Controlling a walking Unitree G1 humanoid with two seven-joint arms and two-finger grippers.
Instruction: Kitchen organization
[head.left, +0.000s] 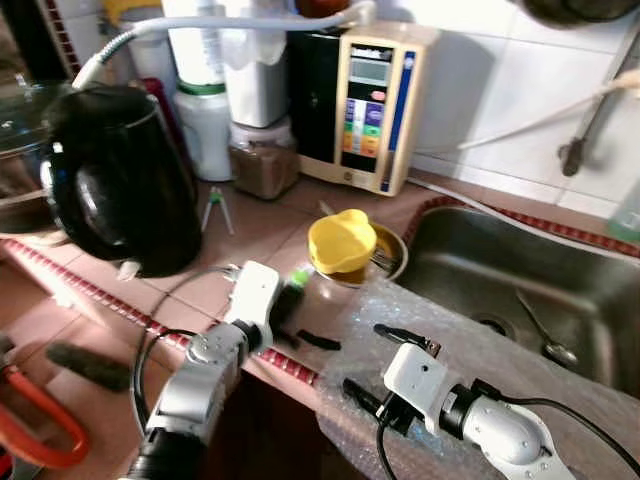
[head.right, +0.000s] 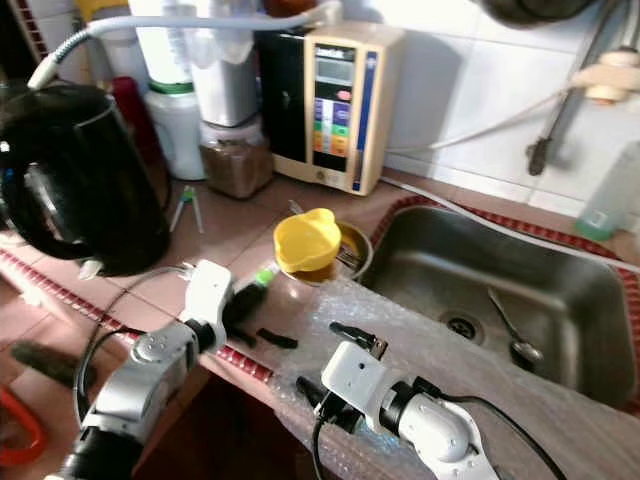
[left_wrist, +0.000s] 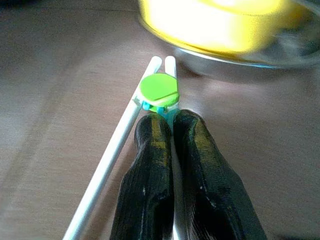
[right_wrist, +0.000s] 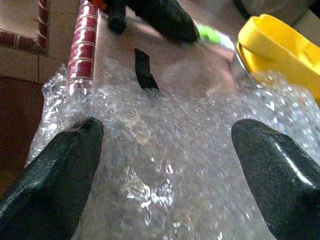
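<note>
Left gripper (left_wrist: 167, 122): you have its two black fingers pressed together on a pair of white chopsticks joined by a round green hinge cap (left_wrist: 159, 91); the cap sits just past the fingertips and the sticks run back along the fingers over the brown tiled counter (head.left: 250, 235).
Right gripper (right_wrist: 167, 145): you are holding its fingers spread wide and empty, low over a sheet of clear bubble wrap (right_wrist: 170, 165) that covers the counter edge beneath them.
Ahead of the left gripper: a yellow plastic funnel-shaped cup (head.left: 341, 241) rests in a shallow metal bowl (head.left: 392, 252), just beyond the green cap.
Between your grippers: a small flat black strip (head.left: 319, 341) lies on the counter near the bubble wrap's edge; a band of small red tiles (right_wrist: 84, 45) lines the counter's front edge.
To the right gripper's outer side: a stainless steel sink (head.right: 500, 290) with a metal spoon (head.right: 512, 330) lying by the drain.
To the left gripper's outer side: a black electric kettle (head.left: 120, 180) stands well apart on the counter.
Far behind both grippers: a beige water ioniser with a coloured button panel (head.left: 372, 105) stands against the white tiled wall; a jar of brown granules (head.left: 264, 160) stands beside it.
</note>
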